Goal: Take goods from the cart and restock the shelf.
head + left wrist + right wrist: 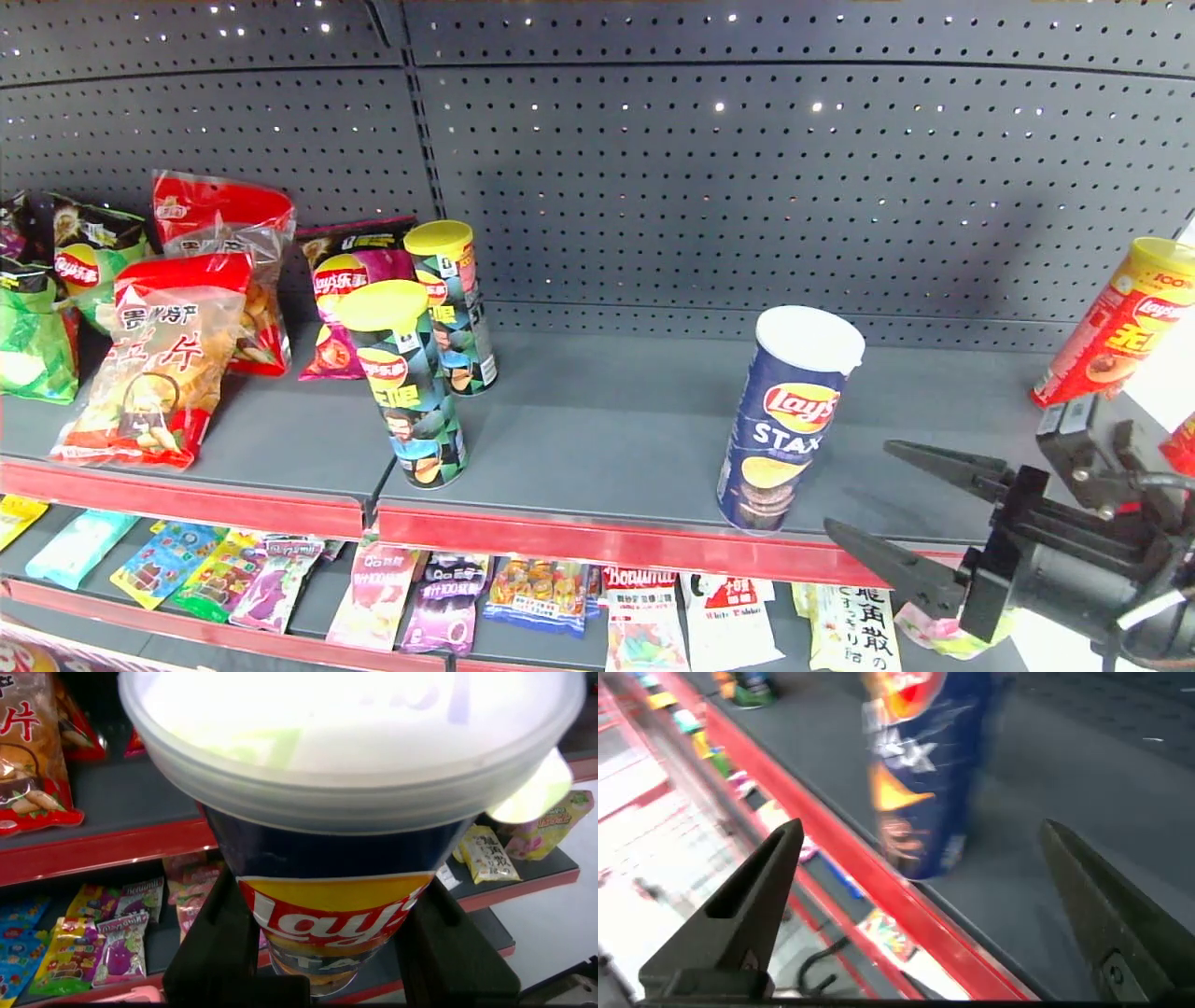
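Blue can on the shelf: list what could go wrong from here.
1. The blue can stands near the shelf's front edge, beside the open right gripper; a nudge could topple it off.
2. The left gripper holds a second can; setting it down close by might knock the first.

Held blue can [346, 924]: lid cropped at top edge. Standing blue can [920, 775]: blurred, top cropped. Red can [1116, 322]: clipped at right edge. Green bag [33, 336]: clipped at left edge. Lower packets [644, 616]: print partly readable
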{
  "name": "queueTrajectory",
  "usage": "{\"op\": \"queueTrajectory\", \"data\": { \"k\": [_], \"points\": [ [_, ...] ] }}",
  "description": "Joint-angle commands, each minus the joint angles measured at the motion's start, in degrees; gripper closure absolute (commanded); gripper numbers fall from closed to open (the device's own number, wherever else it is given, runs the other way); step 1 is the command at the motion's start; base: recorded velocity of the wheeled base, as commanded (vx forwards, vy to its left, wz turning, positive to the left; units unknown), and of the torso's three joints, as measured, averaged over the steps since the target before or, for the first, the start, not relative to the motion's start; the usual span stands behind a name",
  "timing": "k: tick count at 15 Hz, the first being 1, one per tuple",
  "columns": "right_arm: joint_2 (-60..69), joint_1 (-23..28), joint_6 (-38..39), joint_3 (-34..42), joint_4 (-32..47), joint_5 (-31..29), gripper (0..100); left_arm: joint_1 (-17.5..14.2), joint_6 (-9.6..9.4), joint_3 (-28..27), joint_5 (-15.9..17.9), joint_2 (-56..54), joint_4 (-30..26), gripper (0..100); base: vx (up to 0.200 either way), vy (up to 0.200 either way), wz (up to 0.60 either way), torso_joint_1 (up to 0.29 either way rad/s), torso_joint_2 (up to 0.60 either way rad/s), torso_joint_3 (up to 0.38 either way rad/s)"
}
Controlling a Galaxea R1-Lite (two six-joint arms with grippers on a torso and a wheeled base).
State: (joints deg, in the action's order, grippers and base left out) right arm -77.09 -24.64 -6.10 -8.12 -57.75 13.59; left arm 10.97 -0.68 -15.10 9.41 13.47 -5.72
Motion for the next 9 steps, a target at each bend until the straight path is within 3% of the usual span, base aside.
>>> {"op": "queueTrajectory", "data": {
  "k": [1, 2, 5, 6, 8, 9],
  "points": [
    [5.46, 1.43, -0.41, 2.23, 0.18, -2.43, 0, 0.01, -0.02, -0.01, -0.01, 0.24, 0.0, 100, 0.0, 0.0, 0.0, 0.0, 0.0, 0.0],
    [8.98, 1.43, -0.23, 3.02, 0.44, -8.06, 0, 0.01, -0.02, -0.01, -0.01, 0.42, 0.0, 100, 0.0, 0.0, 0.0, 0.0, 0.0, 0.0],
    [16.98, 4.25, -0.32, 4.6, 1.85, -14.65, 0, 0.01, -0.02, -0.63, -0.01, 0.86, 0.18, 100, 0.0, 0.0, 0.0, 0.0, 0.0, 0.0],
    [21.99, 7.41, -0.32, 3.81, 5.28, -17.28, 0, 0.1, 0.07, -1.51, -0.09, 1.38, 0.18, 100, 0.0, 0.0, 0.0, 0.0, 0.0, 0.0],
    [31.13, 11.89, -0.41, 1.0, 14.59, -18.69, 0, 0.01, 0.07, -2.56, -0.09, 2.09, 0.18, 100, 0.0, 0.0, 0.0, 0.0, 0.0, 0.0],
    [31.13, 11.89, -0.41, 1.0, 14.59, -18.69, 0, 0.01, 0.07, -2.56, -0.09, 2.09, 0.18, 100, 0.0, 0.0, 0.0, 0.0, 0.0, 0.0]
  ]
}}
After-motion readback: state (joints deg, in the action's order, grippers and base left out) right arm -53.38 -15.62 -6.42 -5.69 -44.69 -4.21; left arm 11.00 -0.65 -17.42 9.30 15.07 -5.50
